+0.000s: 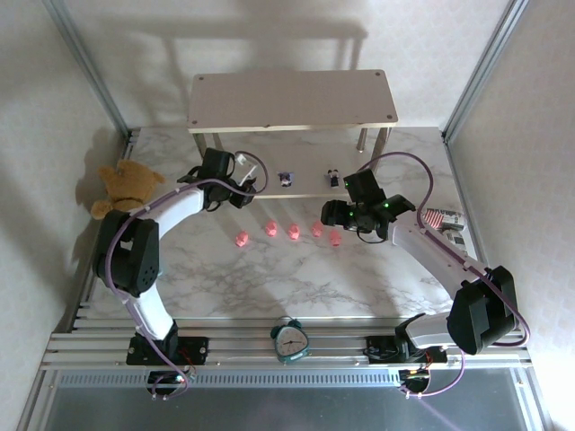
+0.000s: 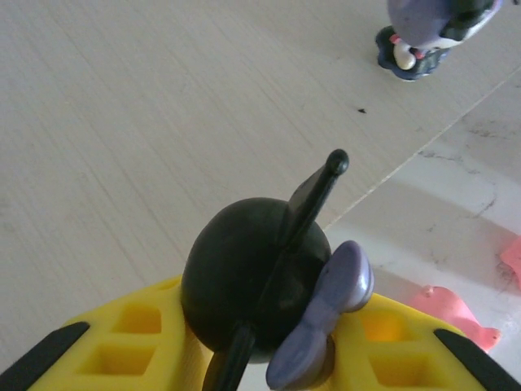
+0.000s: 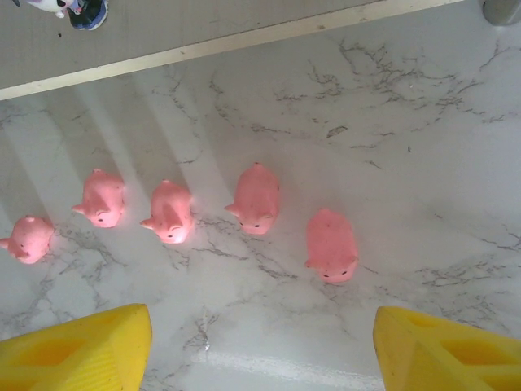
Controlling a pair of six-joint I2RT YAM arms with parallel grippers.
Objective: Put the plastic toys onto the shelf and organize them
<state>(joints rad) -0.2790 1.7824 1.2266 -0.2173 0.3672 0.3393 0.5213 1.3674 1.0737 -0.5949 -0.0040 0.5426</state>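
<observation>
My left gripper (image 2: 262,342) is shut on a dark figurine (image 2: 236,269) with a round black head and a purple bow, held just above the beige lower board (image 2: 122,122) of the shelf (image 1: 292,101). In the top view this gripper (image 1: 235,186) sits at the board's left end. Two more dark figurines (image 1: 287,179) (image 1: 332,178) stand on the lower board. Five pink pigs (image 3: 28,239) (image 3: 102,198) (image 3: 168,212) (image 3: 256,198) (image 3: 331,244) lie in a row on the marble table. My right gripper (image 3: 260,350) hangs open above them, nearest the rightmost pig.
A brown teddy bear (image 1: 126,184) sits at the table's left edge. A teal alarm clock (image 1: 290,340) stands at the near edge between the arm bases. A striped object (image 1: 445,220) lies at the right. A silver shelf leg (image 3: 501,10) stands to the right of the pigs.
</observation>
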